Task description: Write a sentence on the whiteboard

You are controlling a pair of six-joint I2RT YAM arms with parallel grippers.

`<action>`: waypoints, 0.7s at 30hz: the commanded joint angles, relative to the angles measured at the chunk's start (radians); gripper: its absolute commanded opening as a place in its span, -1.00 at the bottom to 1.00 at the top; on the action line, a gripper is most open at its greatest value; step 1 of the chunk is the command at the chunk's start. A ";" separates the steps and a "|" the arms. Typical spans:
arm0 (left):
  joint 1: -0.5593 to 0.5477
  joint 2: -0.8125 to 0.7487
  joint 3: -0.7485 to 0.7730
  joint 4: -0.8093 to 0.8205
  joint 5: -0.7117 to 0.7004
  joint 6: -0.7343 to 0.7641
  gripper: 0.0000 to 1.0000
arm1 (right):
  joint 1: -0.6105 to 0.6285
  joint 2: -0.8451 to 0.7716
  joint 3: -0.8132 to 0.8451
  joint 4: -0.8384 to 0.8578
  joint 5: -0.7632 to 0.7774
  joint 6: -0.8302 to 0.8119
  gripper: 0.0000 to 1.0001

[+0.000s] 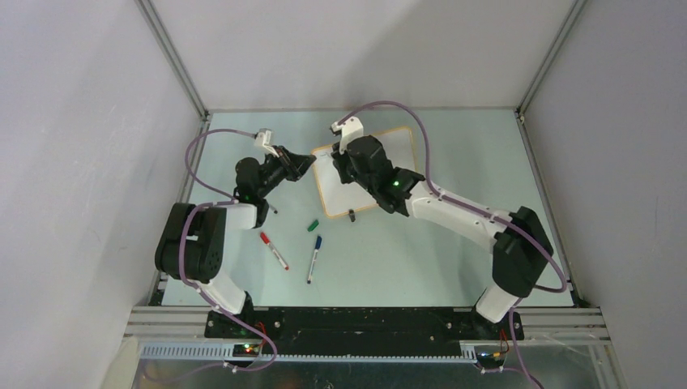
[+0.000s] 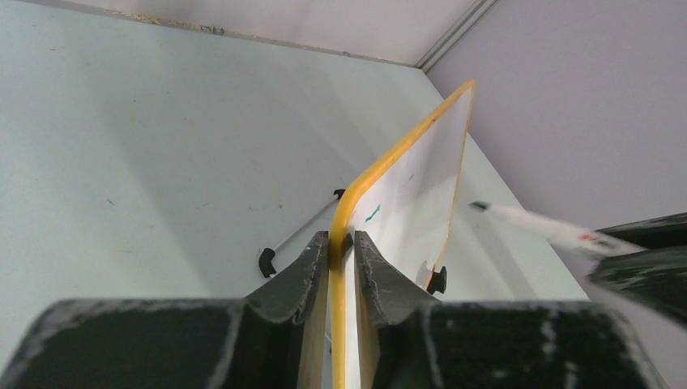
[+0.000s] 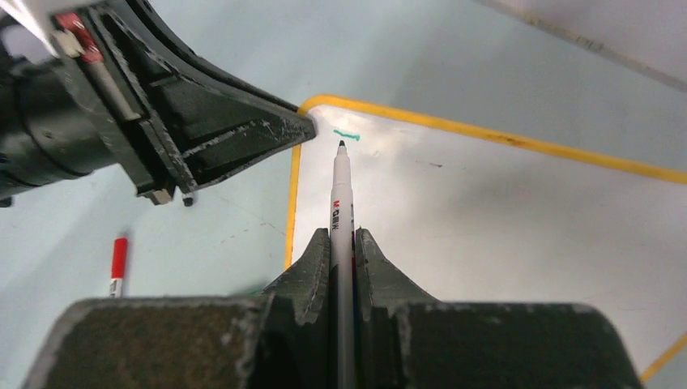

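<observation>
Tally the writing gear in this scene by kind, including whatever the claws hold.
Markers: 4 (red marker, blue marker, black-ended marker, held marker in the right claw)
Small green piece, likely a cap: 1
Whiteboard: 1, edge clamped in the left claw
Total: 6

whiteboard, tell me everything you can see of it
The whiteboard is a small white rectangle with a thin yellow-orange frame, rounded corners and black clip feet. It sits mid-table, towards the back. The left gripper clamps its frame near a corner. One short green stroke marks it, by the right gripper's marker tip.
</observation>
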 commanded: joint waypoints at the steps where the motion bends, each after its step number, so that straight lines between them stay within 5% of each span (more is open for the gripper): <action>1: -0.005 -0.043 -0.010 0.031 -0.008 0.028 -0.59 | -0.006 -0.106 0.008 -0.043 -0.002 0.015 -1.00; 12: -0.013 -0.021 -0.030 0.086 0.049 -0.011 -0.59 | -0.053 -0.145 -0.091 0.017 -0.242 -0.002 -1.00; 21: -0.017 -0.023 -0.020 0.051 0.065 0.010 -0.60 | -0.023 -0.140 -0.134 0.091 -0.166 -0.046 -1.00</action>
